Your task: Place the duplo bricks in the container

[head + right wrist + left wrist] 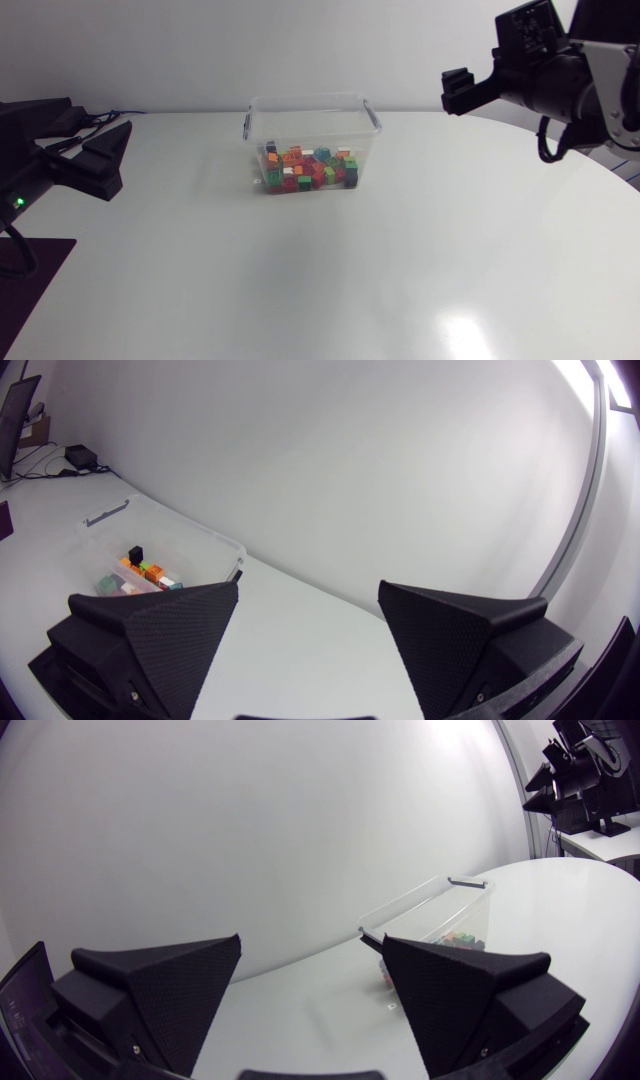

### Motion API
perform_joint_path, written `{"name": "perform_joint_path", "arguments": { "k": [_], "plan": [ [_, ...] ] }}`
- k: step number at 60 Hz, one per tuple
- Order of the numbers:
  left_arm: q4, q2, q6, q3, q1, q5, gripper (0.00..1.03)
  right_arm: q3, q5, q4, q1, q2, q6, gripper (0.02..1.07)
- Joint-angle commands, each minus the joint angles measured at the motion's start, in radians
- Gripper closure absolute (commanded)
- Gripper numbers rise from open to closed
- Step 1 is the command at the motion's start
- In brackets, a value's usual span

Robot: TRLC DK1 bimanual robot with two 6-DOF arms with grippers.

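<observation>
The white surface [400, 280] fills most of the head view, round-edged at the right of the frame and glossy enough to carry a soft glare in the lower right.

The two arms hang back at the side edges of the frame, well apart from anything on the surface. That pulled-back pose leaves the middle free, and I take it as a rest posture and not as a reach.

The clear container [312, 140] stands upright in the upper middle of the head view, its open top facing up so that bricks can drop straight in. Each wrist view sees it across the surface, ahead of its own fingers [430, 910] [160, 540].

The left hand [112, 160] sits at the left edge, pointing toward the container. Its wedge fingers are spread wide with nothing between them [312, 945]. The right hand [458, 92] is raised in the upper right of the frame, likewise released and carrying nothing [309, 588].

The duplo bricks [310, 170] form a mixed heap of red, orange, green and blue on the container's floor, visible through its wall. Every brick I can see is inside it, so the task looks finished or nearly so.
</observation>
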Motion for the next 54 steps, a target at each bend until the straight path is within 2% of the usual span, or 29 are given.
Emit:
{"name": "perform_joint_path", "arguments": {
  "k": [1,38,54],
  "plan": [
    [0.010,-0.026,-0.025,-0.035,0.007,-0.011,0.05,-0.069,0.015,0.019,-0.020,-0.066,-0.014,0.06],
    [0.007,-0.243,-0.049,-0.184,0.053,-0.013,0.05,-0.480,0.030,0.074,-0.175,-0.589,-0.010,0.06],
    [-0.013,-0.341,-0.088,-0.256,0.050,-0.023,0.05,-0.588,0.029,0.035,-0.184,-0.771,0.035,0.06]
  ]
}}
